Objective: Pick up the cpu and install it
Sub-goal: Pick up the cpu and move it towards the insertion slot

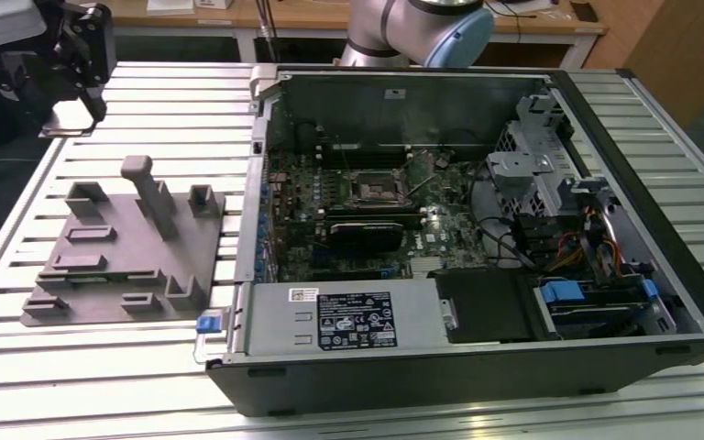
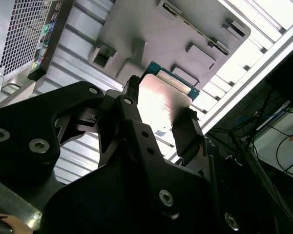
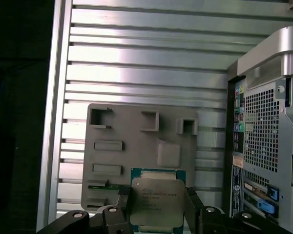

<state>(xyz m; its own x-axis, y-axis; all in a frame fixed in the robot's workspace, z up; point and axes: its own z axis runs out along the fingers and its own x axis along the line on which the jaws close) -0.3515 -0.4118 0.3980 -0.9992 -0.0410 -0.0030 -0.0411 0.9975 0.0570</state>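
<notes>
The cpu (image 3: 157,207) is a small square chip with a silvery top and a green rim. In both wrist views my gripper (image 3: 157,201) is shut on its two opposite edges. The chip (image 2: 162,100) hangs in the air above the grey plastic tray (image 3: 136,141). In the exterior view the gripper (image 1: 80,110) is high at the exterior view's left, beyond the tray (image 1: 120,257) and apart from the open computer case (image 1: 450,229). The dark square socket (image 1: 374,188) sits on the motherboard inside the case, with nothing in it.
The slatted metal table (image 1: 107,367) carries the tray and the case. A black fan block (image 1: 365,234) lies below the socket, with cables and drive bays (image 1: 572,229) at the exterior view's right. The case's rear panel (image 3: 263,146) stands beside the tray.
</notes>
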